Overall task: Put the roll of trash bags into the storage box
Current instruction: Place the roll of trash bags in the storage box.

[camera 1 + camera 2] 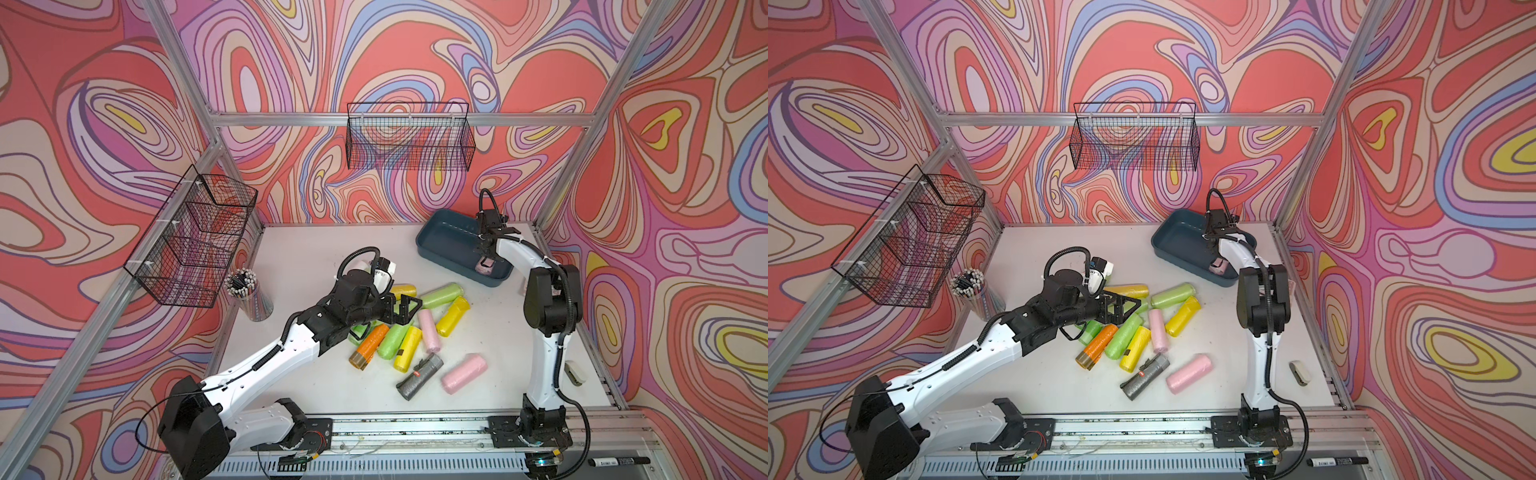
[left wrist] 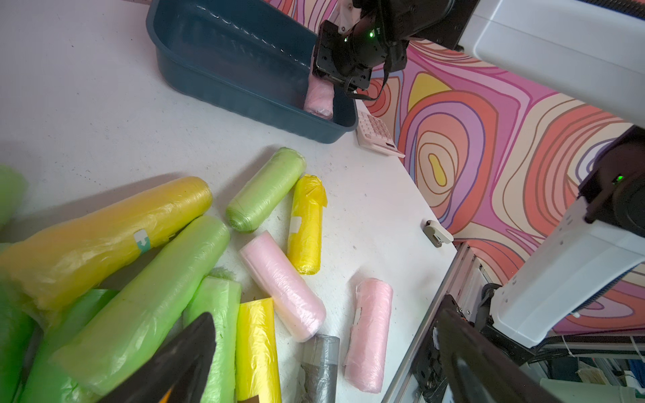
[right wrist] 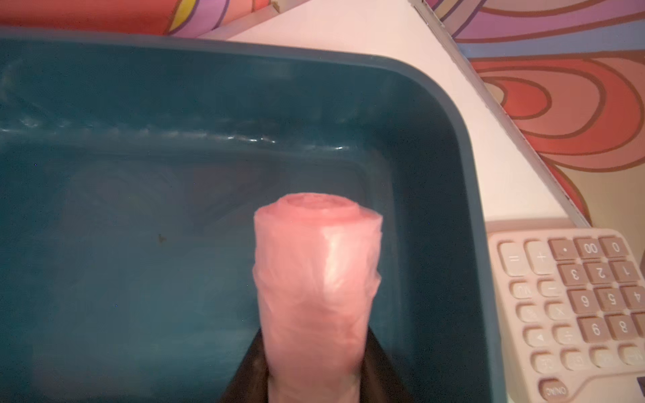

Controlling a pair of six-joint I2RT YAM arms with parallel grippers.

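Pink roll — clamped in right jaws — inside teal storage box.

The right arm stands upright just beside the storage box, its forearm bent over the box's near end and its wrist turned downward. The right hand reaches down into the box, jaws clamped on a pink roll. The left arm stretches low and slantwise, well apart from the box. The left hand faces roughly toward the box with jaws spread wide, holding nothing.
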